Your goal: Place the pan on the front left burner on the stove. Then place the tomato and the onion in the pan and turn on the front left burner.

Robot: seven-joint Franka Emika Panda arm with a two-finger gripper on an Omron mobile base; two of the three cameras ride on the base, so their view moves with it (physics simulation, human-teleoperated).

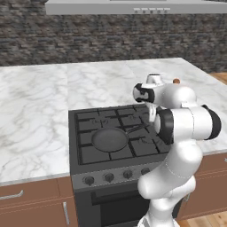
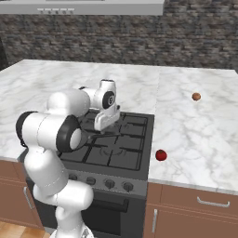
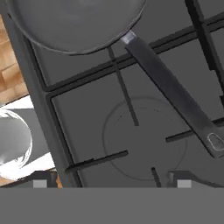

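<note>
Pan (image 1: 109,139) rests flat on the front left burner (image 1: 95,153) of the stove (image 1: 88,168), its round dark bowl centred over the grate and its thin straight handle (image 1: 138,128) running toward the back right, across the neighbouring grate section. In the hand view the bowl of the pan (image 3: 74,24) lies at the top of the frame and the handle (image 3: 170,92) slants down to the lower right, over a burner ring (image 3: 144,140) and the black grate bars. The gripper (image 3: 111,183) hangs above the stove with its two finger tips (image 3: 40,183) set wide apart at the bottom of that view; nothing lies between them and they touch nothing. In the right base view the hand (image 2: 106,118) hangs just above the grates near the middle of the stove (image 2: 116,144). The tomato (image 2: 161,155) sits on the marble counter (image 2: 200,135) just beside the stove's right edge, near the counter's front. The onion (image 2: 196,96) sits on the same counter further back and to the right, well apart from the tomato; in the left base view the onion (image 1: 176,81) shows just past the arm's upper joint. A row of round knobs (image 1: 108,177) lines the stove front above the oven door.
</note>
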